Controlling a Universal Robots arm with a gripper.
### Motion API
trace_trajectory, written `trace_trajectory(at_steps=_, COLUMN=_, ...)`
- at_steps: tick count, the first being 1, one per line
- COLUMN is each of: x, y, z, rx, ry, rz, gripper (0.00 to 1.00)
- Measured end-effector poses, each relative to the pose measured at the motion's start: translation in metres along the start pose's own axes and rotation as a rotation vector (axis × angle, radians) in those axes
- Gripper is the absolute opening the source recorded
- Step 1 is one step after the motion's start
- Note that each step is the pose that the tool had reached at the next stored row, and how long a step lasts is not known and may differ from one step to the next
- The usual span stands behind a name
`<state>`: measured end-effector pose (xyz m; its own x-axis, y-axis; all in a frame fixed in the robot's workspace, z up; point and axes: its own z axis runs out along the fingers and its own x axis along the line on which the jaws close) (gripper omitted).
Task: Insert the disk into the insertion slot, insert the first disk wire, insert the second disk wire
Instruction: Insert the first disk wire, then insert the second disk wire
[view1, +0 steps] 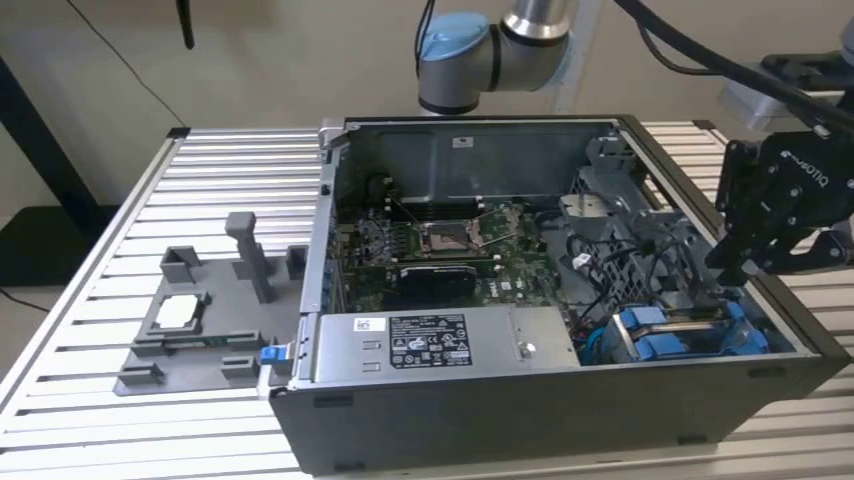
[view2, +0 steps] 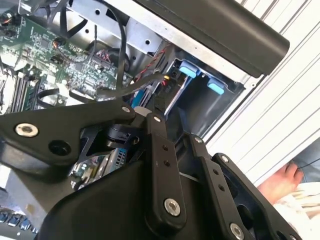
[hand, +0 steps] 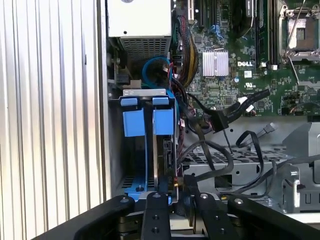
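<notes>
The disk (hand: 166, 157) stands edge-on in its blue carrier (hand: 147, 120) inside the insertion slot (view1: 681, 335), the grey cage with blue fittings in the case corner at the exterior view's right. My black gripper (hand: 176, 194) hangs over the disk's rear end, its fingers (hand: 156, 212) close together around a small black wire connector (view2: 167, 86) with red and black leads. A second black connector (hand: 220, 120) and a grey-tipped one (hand: 250, 100) hang loose on their cables beside the cage. In the exterior view the gripper (view1: 734, 272) reaches down just inside the case's side wall.
The open computer case (view1: 534, 420) lies on a slatted aluminium table (view1: 240, 180). It holds the motherboard (view1: 441, 240), a labelled power-supply box (view1: 427, 345) and tangled black cables (hand: 215, 155). A grey fixture tray (view1: 200, 330) with posts sits at the exterior view's left.
</notes>
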<state>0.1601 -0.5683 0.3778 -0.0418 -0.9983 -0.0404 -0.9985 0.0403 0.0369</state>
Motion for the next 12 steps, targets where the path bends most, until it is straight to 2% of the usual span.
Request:
trace_trajectory(at_steps=2, x=-0.0011, y=0.0028, z=0.0002, rx=0.0043, ry=-0.0003, rz=0.001, gripper=0.27)
trace_trajectory(at_steps=8, x=-0.0013, y=0.0031, z=0.0002, rx=0.0044, ry=0.0001, rz=0.001, gripper=0.27)
trace_trajectory(at_steps=12, x=-0.0022, y=0.0067, z=0.0, rx=0.0071, ry=-0.0001, rz=0.001, gripper=0.27)
